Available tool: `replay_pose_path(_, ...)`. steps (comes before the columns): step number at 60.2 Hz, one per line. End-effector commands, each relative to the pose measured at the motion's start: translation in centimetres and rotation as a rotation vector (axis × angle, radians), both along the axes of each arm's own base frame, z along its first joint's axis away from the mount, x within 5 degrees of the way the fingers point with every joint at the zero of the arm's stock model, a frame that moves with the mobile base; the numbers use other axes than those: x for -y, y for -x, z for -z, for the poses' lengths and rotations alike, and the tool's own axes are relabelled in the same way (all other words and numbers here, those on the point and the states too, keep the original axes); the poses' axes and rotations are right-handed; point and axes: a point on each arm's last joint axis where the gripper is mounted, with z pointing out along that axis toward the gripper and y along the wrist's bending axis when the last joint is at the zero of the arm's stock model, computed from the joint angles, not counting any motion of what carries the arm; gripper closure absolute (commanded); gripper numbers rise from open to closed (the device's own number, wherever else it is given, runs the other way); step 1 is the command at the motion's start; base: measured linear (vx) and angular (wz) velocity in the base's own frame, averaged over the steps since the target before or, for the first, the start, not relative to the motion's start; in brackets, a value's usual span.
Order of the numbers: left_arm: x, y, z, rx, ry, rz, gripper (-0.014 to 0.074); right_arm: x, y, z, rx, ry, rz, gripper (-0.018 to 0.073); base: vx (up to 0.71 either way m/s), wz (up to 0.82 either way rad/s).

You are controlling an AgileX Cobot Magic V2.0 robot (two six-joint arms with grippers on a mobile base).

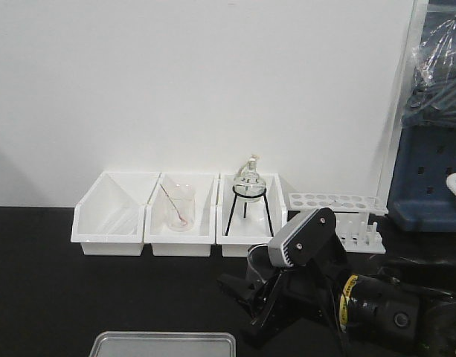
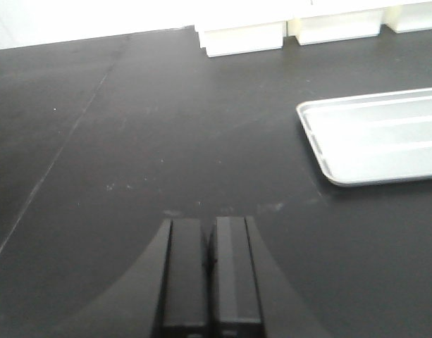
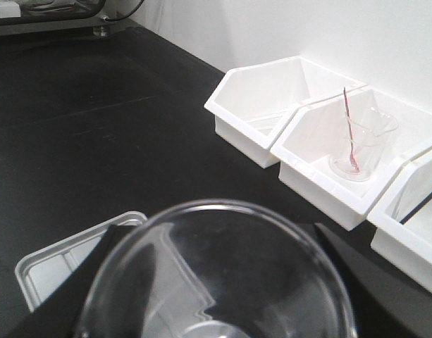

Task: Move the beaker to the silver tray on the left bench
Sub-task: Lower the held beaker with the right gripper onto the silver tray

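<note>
My right gripper (image 3: 217,243) is shut on the beaker (image 3: 216,282), a clear glass cylinder whose round rim fills the lower part of the right wrist view, with dark fingers (image 3: 111,246) at either side. It hangs above the black left bench (image 1: 64,282), just right of the silver tray (image 3: 50,271). The tray lies flat at the bench's front edge (image 1: 164,343) and also shows in the left wrist view (image 2: 378,141). In the front view the right arm (image 1: 302,290) reaches in from the lower right. My left gripper (image 2: 208,236) is shut and empty, low over bare worktop left of the tray.
Three white bins (image 1: 112,216) line the white wall. The middle one holds a clear beaker with a pinkish rod (image 1: 179,208), the right one a round flask on a black tripod (image 1: 248,195). A white test-tube rack (image 1: 339,216) and blue equipment (image 1: 428,178) stand further right.
</note>
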Motion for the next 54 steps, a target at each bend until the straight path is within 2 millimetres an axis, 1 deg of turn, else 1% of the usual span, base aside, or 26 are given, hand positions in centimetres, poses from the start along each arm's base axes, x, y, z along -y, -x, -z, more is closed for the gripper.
replay_pose_path(1, 0.1, -0.2, -0.1, 0.069, 0.005, 0.010, 0.0595, -0.1, 0.3, -2.6, 0.068, -0.081, -0.021, 0.0571, 0.11, 0.05)
replay_pose_path(20, 0.1, -0.2, -0.1, 0.069, 0.005, 0.010, 0.0595, -0.2, 0.4, -2.7, 0.071, -0.087, -0.028, 0.0571, 0.08, 0.02)
replay_pose_path(26, 0.1, -0.2, -0.1, 0.069, 0.005, 0.010, 0.0595, -1.0, 0.4, -2.0, 0.049, -0.101, -0.056, 0.0571, 0.04, -0.01)
replay_pose_path(29, 0.1, -0.2, -0.1, 0.069, 0.005, 0.010, 0.0595, -1.7, 0.1, -1.2, 0.022, -0.102, -0.068, 0.0571, 0.02, -0.01)
replay_pose_path(33, 0.1, -0.2, -0.1, 0.069, 0.005, 0.010, 0.0595, -3.2, -0.6, 0.9, -0.020, -0.075, -0.094, 0.0571, 0.01, -0.02)
replay_pose_path(40, 0.1, -0.2, -0.1, 0.069, 0.005, 0.010, 0.0595, -5.3, -1.8, 3.5, -0.029, -0.032, -0.156, 0.0571, 0.00, -0.01)
replay_pose_path(49, 0.1, -0.2, -0.1, 0.069, 0.005, 0.010, 0.0595, -7.6, -3.0, 5.8, -0.082, -0.114, -0.194, 0.0571, 0.00, 0.00)
replay_pose_path(54, 0.1, -0.2, -0.1, 0.069, 0.005, 0.010, 0.0595, -8.7, -3.7, 7.5, -0.107, -0.109, -0.189, 0.0571, 0.00, 0.00)
